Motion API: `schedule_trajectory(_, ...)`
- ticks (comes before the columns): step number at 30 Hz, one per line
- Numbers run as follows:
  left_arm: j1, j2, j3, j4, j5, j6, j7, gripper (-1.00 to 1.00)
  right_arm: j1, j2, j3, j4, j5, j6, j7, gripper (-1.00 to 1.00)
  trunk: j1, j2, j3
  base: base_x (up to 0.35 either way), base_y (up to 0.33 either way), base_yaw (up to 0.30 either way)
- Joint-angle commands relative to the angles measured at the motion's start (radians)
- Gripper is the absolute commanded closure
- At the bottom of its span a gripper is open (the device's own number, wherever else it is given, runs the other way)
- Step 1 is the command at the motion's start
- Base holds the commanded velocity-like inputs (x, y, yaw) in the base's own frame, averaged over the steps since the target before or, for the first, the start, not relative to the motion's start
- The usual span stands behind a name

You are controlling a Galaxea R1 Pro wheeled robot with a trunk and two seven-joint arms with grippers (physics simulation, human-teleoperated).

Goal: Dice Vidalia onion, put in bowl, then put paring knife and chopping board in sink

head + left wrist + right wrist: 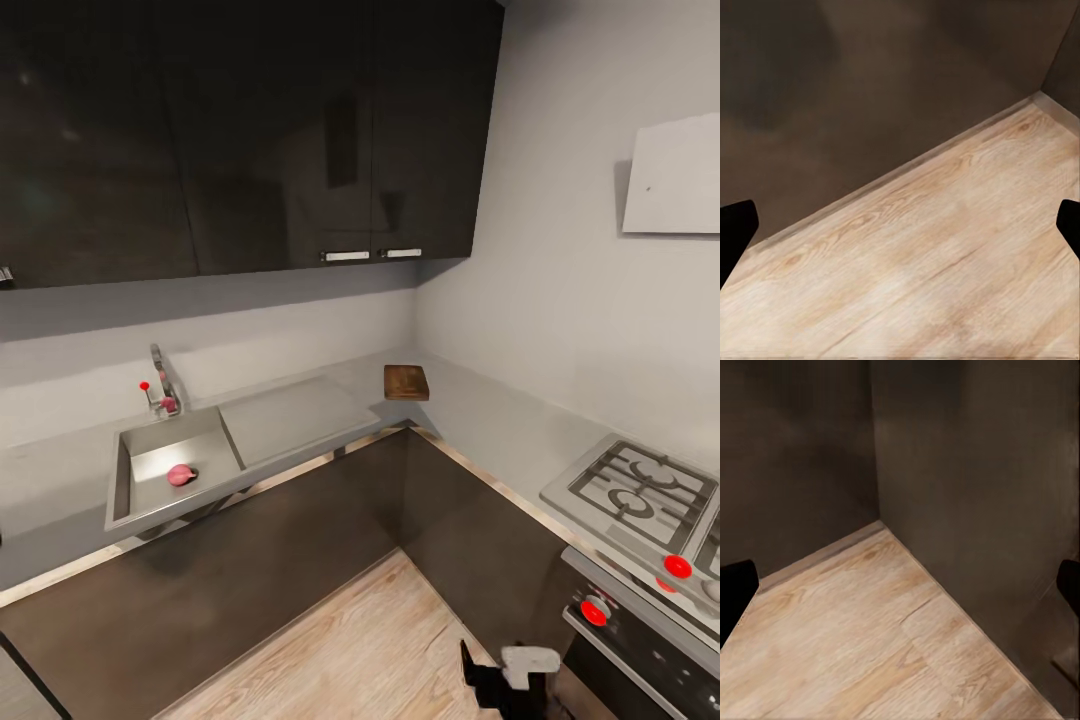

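Both grippers are seen spread and empty over the wooden floor (pixel 945 262), left (pixel 900 225) and right (pixel 900 585). One pink onion (pixel 181 475) lies in the sink (pixel 165 440) beside the drain, the board (pixel 406 382) well apart in the countertop (pixel 300 415) corner. The base should be squared close to the sink before any reach is made.
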Motion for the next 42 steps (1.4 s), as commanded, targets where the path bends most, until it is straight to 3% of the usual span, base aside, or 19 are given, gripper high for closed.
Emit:
schedule_trajectory(1,0.0,0.0,0.0,0.001,0.002,-0.002,0.0,-1.0,-0.001,0.001,0.0,-0.047,0.0,0.042,-0.012,-1.0,0.0,-0.001,-0.001,0.0,0.0,0.0)
schedule_trajectory(3,0.0,0.0,-0.001,-0.001,0.002,-0.001,0.0,-1.0,-0.01,0.005,0.002,-0.19,-0.001,0.193,-0.048,-1.0,0.0,-0.001,-0.001,0.0,0.0,0.0)
schedule_trajectory(6,0.0,-0.001,-0.001,0.0,0.003,0.002,0.001,-1.0,-0.079,0.026,0.012,-0.333,-0.002,0.353,-0.1,-1.0,0.0,-0.001,-0.001,0.0,0.0,0.0)
schedule_trajectory(11,0.0,-0.001,-0.001,0.019,0.003,0.003,0.0,-1.0,-0.28,0.047,0.02,-0.367,0.0,0.556,-0.153,-1.0,0.0,-0.001,-0.001,0.0,0.0,0.0)
schedule_trajectory(15,0.0,-0.002,-0.001,0.036,0.003,0.003,0.0,-1.0,-0.437,0.051,0.021,-0.335,0.001,0.652,-0.165,-1.0,0.0,-0.001,-0.001,0.0,0.0,0.0)
schedule_trajectory(16,0.0,-0.002,-0.001,0.04,0.003,0.004,0.001,-1.0,-0.532,0.052,0.021,-0.275,0.001,0.682,-0.167,-1.0,0.0,-0.001,-0.001,0.039,0.0,0.0)
schedule_trajectory(18,0.0,-0.003,-0.002,0.043,0.003,0.004,0.0,-1.0,-0.668,0.052,0.021,-0.146,0.002,0.702,-0.169,-1.0,0.0,-0.001,-0.001,0.134,0.0,0.0)
schedule_trajectory(21,0.0,-0.004,-0.003,0.044,0.003,0.006,0.001,-1.0,-0.886,0.048,0.021,0.113,0.003,0.703,-0.17,-1.0,0.0,-0.001,-0.001,0.268,0.0,0.0)
schedule_trajectory(24,0.0,-0.004,-0.004,0.045,0.004,0.007,0.001,-1.0,-1.015,0.046,0.02,0.259,0.003,0.661,-0.17,-1.0,0.0,-0.001,-0.001,0.325,0.0,0.0)
schedule_trajectory(29,0.0,-0.005,-0.004,0.045,0.004,0.008,0.001,-1.0,-1.057,0.045,0.02,0.305,0.003,0.632,-0.169,-1.0,0.0,-0.001,-0.001,0.342,0.0,0.0)
schedule_trajectory(42,0.0,-0.005,-0.002,0.07,0.004,0.034,0.001,-1.0,-1.064,0.044,0.023,0.31,0.001,0.601,-0.162,-1.0,0.0,-0.001,-0.001,0.346,-0.011,0.0)
